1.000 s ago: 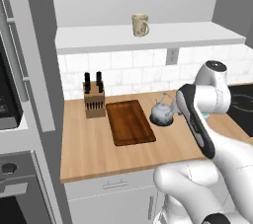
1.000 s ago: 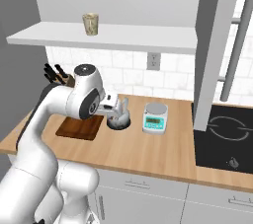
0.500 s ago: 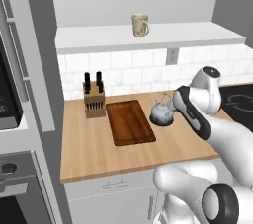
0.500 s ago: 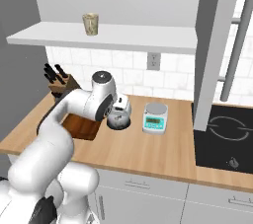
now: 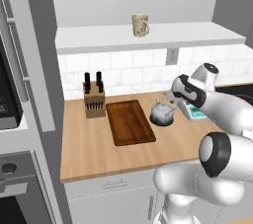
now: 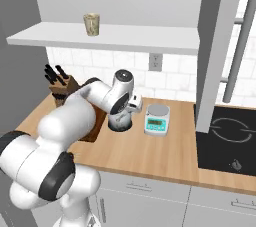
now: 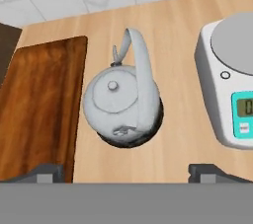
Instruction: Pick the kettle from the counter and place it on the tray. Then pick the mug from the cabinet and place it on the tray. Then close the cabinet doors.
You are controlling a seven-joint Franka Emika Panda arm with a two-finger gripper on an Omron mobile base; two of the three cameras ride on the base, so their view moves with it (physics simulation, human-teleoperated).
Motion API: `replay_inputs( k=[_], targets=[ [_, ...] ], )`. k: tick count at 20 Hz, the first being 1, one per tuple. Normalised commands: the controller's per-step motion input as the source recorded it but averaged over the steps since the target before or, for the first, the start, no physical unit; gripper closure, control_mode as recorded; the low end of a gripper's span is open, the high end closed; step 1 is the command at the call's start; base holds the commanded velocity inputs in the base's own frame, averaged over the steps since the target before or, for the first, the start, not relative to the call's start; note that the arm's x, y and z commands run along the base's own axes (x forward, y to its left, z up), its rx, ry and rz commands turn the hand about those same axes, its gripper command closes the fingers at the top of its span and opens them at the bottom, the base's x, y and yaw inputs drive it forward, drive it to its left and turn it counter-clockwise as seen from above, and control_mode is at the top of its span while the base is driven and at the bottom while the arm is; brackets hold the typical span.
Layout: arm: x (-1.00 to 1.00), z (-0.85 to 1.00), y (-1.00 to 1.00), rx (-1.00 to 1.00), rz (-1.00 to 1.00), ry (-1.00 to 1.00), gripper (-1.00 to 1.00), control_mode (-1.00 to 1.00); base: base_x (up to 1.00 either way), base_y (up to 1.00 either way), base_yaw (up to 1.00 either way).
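Note:
The grey metallic kettle (image 7: 123,102) stands on the wood counter (image 7: 183,30), just right of the dark-brown tray (image 7: 39,104). My gripper (image 7: 127,171) hovers above it, open, with one fingertip at each side and nothing between them. From the left base view the kettle (image 5: 162,113) sits beside the tray (image 5: 129,122), with the hand close over it. In the right base view the hand hides only the top of the kettle (image 6: 121,127). The cream mug (image 5: 140,24) stands on the shelf of the open cabinet (image 5: 148,38).
A white kitchen scale (image 7: 232,90) sits close to the kettle's right. A knife block (image 5: 94,100) stands left of the tray. An open cabinet door (image 6: 220,46) with a bar handle hangs at the right, above a black hob (image 6: 227,138).
The arm's links have swung and folded lower while the hand stayed over the kettle. The jaws stay wide. Kettle, tray and mug have not moved.

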Motion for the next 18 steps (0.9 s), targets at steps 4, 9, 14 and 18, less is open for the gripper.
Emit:
replay_inputs(
  k=[4,9,14,18],
  targets=[
    [0.50,-0.27,0.00,0.03,0.00,0.00,-1.00,-1.00,0.00,0.00,0.00],
    [0.42,-0.41,0.00,0.00,0.00,0.02,-1.00,-1.00,0.00,0.00,0.00],
    [0.39,-0.33,0.00,0.00,0.00,0.00,-1.00,-1.00,0.00,0.00,0.00],
    [0.36,-0.18,-0.01,0.00,0.00,0.02,-1.00,-1.00,0.00,0.00,0.00]
  ],
)
